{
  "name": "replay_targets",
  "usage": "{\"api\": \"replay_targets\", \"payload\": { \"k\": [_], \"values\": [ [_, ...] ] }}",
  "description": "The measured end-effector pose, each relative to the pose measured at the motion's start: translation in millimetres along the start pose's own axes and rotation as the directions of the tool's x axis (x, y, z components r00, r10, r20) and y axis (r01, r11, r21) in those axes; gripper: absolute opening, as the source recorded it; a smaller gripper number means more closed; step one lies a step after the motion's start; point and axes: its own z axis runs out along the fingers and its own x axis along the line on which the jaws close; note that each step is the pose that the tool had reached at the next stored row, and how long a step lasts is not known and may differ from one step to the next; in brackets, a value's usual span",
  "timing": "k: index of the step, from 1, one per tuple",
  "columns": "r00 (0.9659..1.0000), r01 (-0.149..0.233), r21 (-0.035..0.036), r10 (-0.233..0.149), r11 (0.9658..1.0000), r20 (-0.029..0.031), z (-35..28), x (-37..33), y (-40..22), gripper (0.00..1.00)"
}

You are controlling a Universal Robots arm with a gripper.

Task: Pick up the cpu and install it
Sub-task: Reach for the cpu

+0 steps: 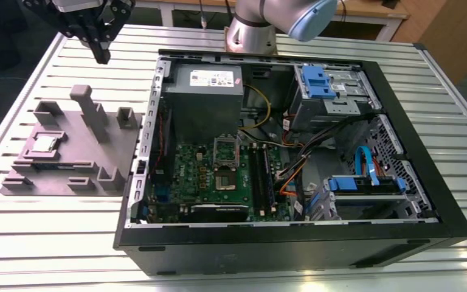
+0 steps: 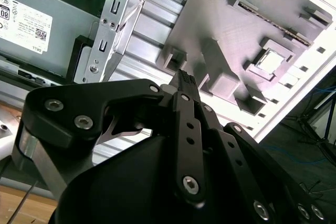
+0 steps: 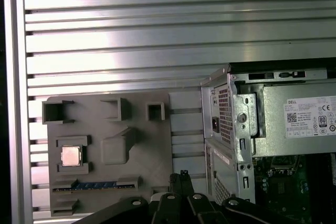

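Observation:
The cpu [image 1: 45, 143] is a small silver square lying flat in a recess of the grey plastic tray [image 1: 79, 164], at the exterior view's left. Both wrist views look down on the cpu [image 3: 71, 156] [image 2: 270, 61] in that tray. My gripper [image 1: 102, 58] hangs above the table beyond the tray's far edge, well clear of the cpu, with its black fingers shut together on nothing. Its tips [image 3: 184, 173] [image 2: 185, 78] point toward the gap between the tray and the computer case. The green motherboard [image 1: 193, 164] lies inside the open case, with its metal-framed socket [image 1: 226, 149].
The open black computer case [image 1: 298, 243] takes up the middle and the exterior view's right, with a grey power supply [image 1: 205, 85], blue drive brackets and cables. Tall pegs [image 1: 87, 112] rise from the tray. The ribbed metal table [image 1: 47, 231] runs around both.

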Motion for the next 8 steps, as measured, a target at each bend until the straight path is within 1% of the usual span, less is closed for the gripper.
{"api": "replay_targets", "payload": {
  "k": [8],
  "values": [
    [1.0000,0.000,0.0000,0.000,1.0000,0.0000,-0.1,2.3,-0.2,0.10]
  ]
}}
